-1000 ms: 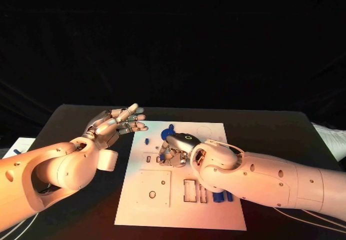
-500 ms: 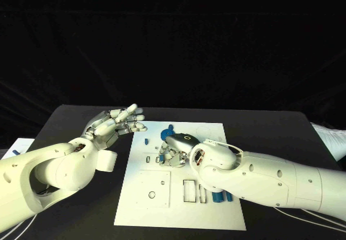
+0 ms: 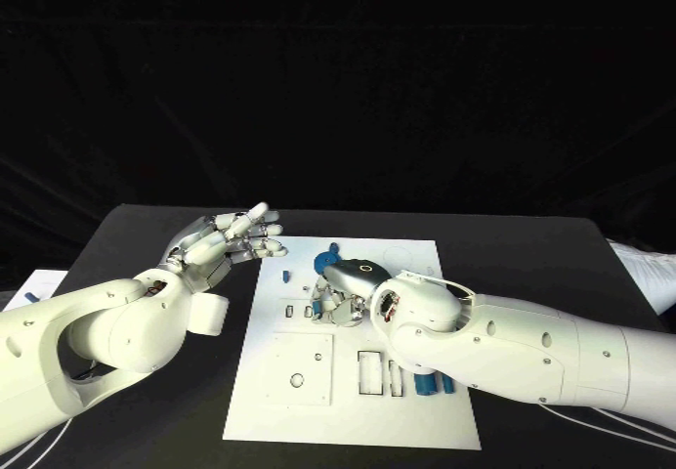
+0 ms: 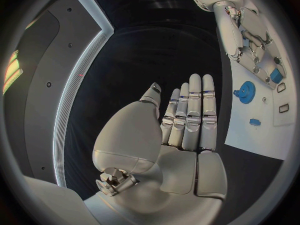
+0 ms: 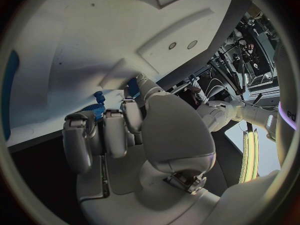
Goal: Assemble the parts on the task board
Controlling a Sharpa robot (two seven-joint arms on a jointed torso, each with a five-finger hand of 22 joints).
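Little change over the last second. My right hand [image 3: 343, 293] has stayed low over the board [image 3: 408, 256], fingers curled in over the upper middle rows; it has crept only slightly. My left hand [image 3: 226, 240] has held its place just off the board's left edge, raised, fingers straight and side by side, nothing in it.

What that means: the right hand looks to be mid-placement or mid-pick, not travelling. From the right wrist view the fingers [image 5: 112, 132] fold down close to a blue gear [image 5: 95, 109] and a second blue piece behind it. Whether I am pinching a part or only hovering near one I cannot tell; the palm hides the fingertips.

Parts: the blue gear [image 4: 245, 92] lies on the board's far half, just beyond my right hand. A small blue part [image 4: 255, 121] sits near the left edge. Two blue pegs [image 3: 437, 383] stand near the slots on the near half, beside my right forearm.

Room:
- near half of the board is open, with slots and a hole plate uncovered
- black table [image 3: 141, 234] to the left is free for the left hand to come in
- my right forearm crosses the board's right side, so approach from that side is blocked
- the far edge is close to the gear; little margin there.
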